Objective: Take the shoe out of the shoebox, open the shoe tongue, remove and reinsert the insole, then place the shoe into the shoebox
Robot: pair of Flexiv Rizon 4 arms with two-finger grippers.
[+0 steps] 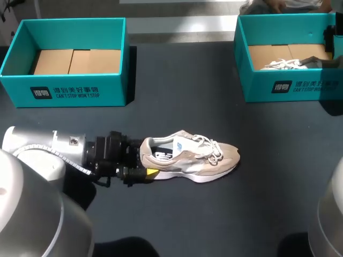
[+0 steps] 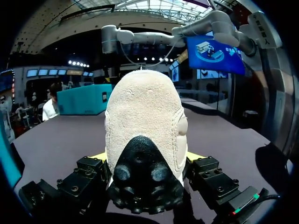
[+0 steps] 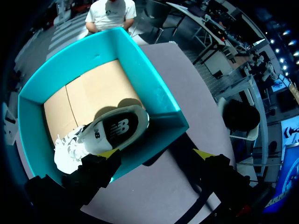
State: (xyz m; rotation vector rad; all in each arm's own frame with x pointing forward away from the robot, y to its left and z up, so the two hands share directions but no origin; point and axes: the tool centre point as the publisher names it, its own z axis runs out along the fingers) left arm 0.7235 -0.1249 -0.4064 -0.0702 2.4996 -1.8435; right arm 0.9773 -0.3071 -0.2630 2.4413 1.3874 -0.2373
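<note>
A beige sneaker (image 1: 199, 161) with white laces stands on its sole in the middle of the dark table, toe to the right. My left gripper (image 1: 145, 160) is at its heel. In the left wrist view the suede heel (image 2: 145, 112) fills the gap, and both yellow-tipped fingers (image 2: 100, 157) press on it from either side. My right gripper (image 3: 156, 154) hangs open over the near wall of the right teal shoebox (image 3: 159, 100), with nothing in it. A second sneaker (image 3: 112, 133) lies in that box, insole showing.
An empty teal shoebox (image 1: 69, 88) with a cardboard floor stands at the back left. The right teal shoebox (image 1: 268, 88) stands at the back right with the second sneaker (image 1: 281, 64) in it. Bare table lies between the boxes and in front of the shoe.
</note>
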